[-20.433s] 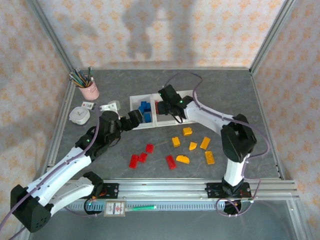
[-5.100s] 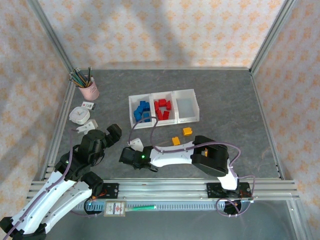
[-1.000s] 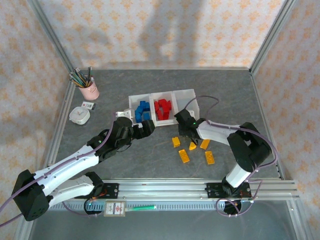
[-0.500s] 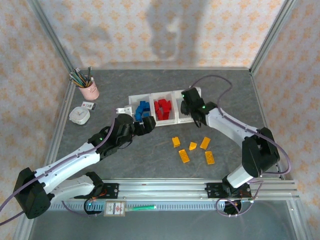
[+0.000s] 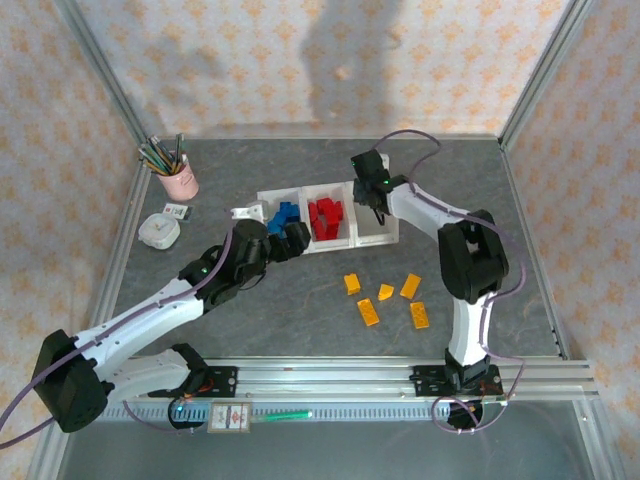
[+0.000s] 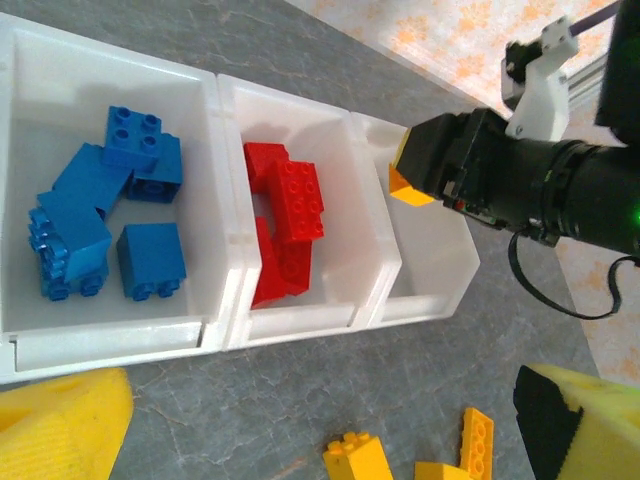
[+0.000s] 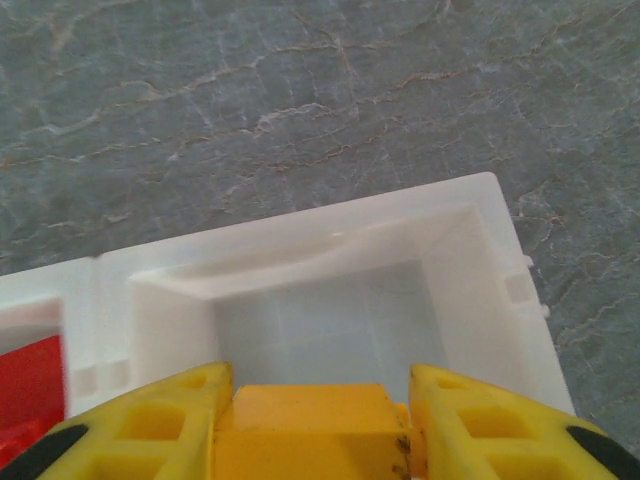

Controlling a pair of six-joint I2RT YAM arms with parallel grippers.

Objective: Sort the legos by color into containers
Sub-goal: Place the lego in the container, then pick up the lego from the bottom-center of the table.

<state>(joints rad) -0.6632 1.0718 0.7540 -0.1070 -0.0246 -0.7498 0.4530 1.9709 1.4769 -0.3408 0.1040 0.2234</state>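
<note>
Where right gripper [image 7: 312, 425] hangs: over rightmost translucent bin of containers [image 6: 222, 200], clamped on smooth orange-yellow lego [image 6: 408, 186].
State of left gripper [image 6: 320, 425]: fingers apart, near containers.

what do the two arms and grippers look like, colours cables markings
The left arm and right arm are white shells with black joints, each trailed by a thin purple cable. The left gripper and right gripper have yellow fingers with black patches. A white bracket and a small green light sit near the right wrist.
</note>
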